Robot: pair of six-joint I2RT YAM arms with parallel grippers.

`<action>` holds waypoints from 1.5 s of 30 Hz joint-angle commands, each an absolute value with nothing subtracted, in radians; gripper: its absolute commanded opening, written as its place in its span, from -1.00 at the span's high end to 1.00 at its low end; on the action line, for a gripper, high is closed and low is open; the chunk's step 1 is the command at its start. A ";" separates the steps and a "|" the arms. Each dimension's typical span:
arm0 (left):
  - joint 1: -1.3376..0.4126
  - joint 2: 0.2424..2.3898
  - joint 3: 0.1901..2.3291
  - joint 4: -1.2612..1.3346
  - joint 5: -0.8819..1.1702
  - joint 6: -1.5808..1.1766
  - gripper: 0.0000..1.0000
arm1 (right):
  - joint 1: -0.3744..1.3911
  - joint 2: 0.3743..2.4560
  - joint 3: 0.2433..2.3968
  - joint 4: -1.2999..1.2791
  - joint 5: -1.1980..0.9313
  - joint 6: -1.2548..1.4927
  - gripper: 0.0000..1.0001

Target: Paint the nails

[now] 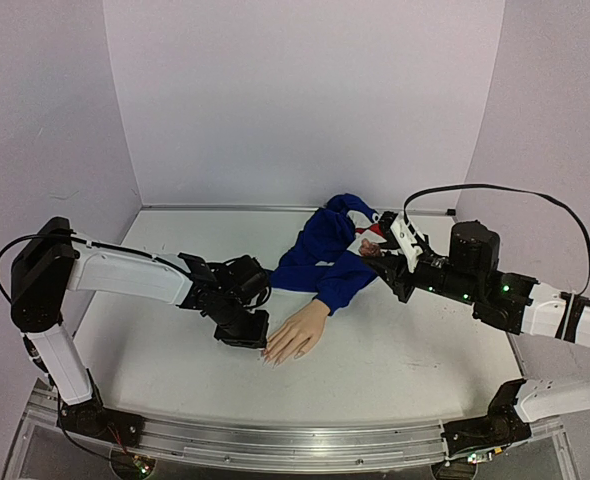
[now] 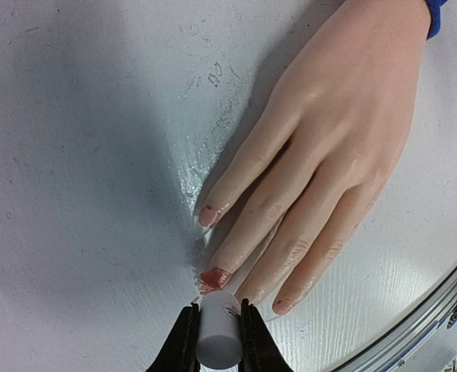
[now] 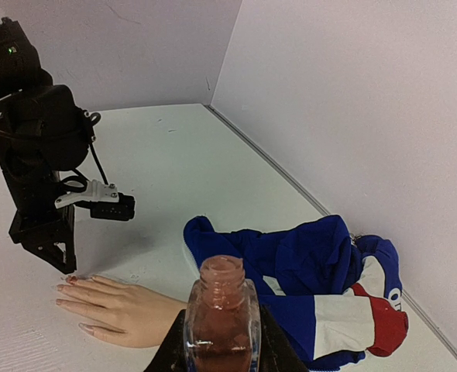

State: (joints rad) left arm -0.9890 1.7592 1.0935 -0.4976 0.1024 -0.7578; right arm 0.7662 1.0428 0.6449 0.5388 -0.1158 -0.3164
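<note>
Partly done: one nail [image 2: 207, 215] coated red, others bare or unclear. Hand [image 1: 297, 335] laid flat on table [image 1: 395, 360]. Left gripper [image 2: 218, 350] clamped on cap [image 2: 219, 322] at middle fingertip. Right gripper [image 3: 221, 353] clamped on open bottle [image 3: 221, 310].

We note smooth matt plastic hand [image 2: 329, 155], glossy red nail [image 2: 214, 277], cloth sleeve [image 3: 298, 263], glass bottle [image 3: 221, 314], white plastic cap [image 2: 218, 338], scuffed table [image 2: 73, 194].

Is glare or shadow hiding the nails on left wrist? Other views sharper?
Left wrist: a broad shadow darkens the table left of the mannequin hand and a shiny patch sits beside it, yet the nails read clearly; the white cap in the left gripper is soft. Right wrist: the bottle up close is slightly blurred. Top external: even light, walls bowed.
</note>
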 commanded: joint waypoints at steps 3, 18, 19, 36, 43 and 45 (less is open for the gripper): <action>-0.982 1.744 1.098 -0.503 0.097 -0.764 1.00 | 0.761 1.037 0.664 0.605 -0.129 -0.305 1.00; -0.980 1.707 1.063 -0.505 0.082 -0.779 1.00 | 0.762 1.035 0.661 0.604 -0.129 -0.304 1.00; -0.979 1.702 1.060 -0.505 0.078 -0.779 1.00 | 0.761 1.035 0.660 0.605 -0.129 -0.304 1.00; -0.992 1.648 1.078 -0.464 0.009 -0.734 1.00 | 0.762 1.036 0.659 0.605 -0.128 -0.304 1.00; -0.992 1.691 1.107 -0.452 0.046 -0.717 1.00 | 0.762 1.032 0.657 0.605 -0.125 -0.302 1.00; -0.993 1.694 1.109 -0.451 0.053 -0.715 1.00 | 0.761 1.035 0.657 0.604 -0.126 -0.302 1.00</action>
State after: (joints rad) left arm -0.9890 1.6848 1.0626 -0.4843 0.0341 -0.7357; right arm 0.7662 1.0428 0.6449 0.5388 -0.1162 -0.3164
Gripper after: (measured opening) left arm 0.151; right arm 0.217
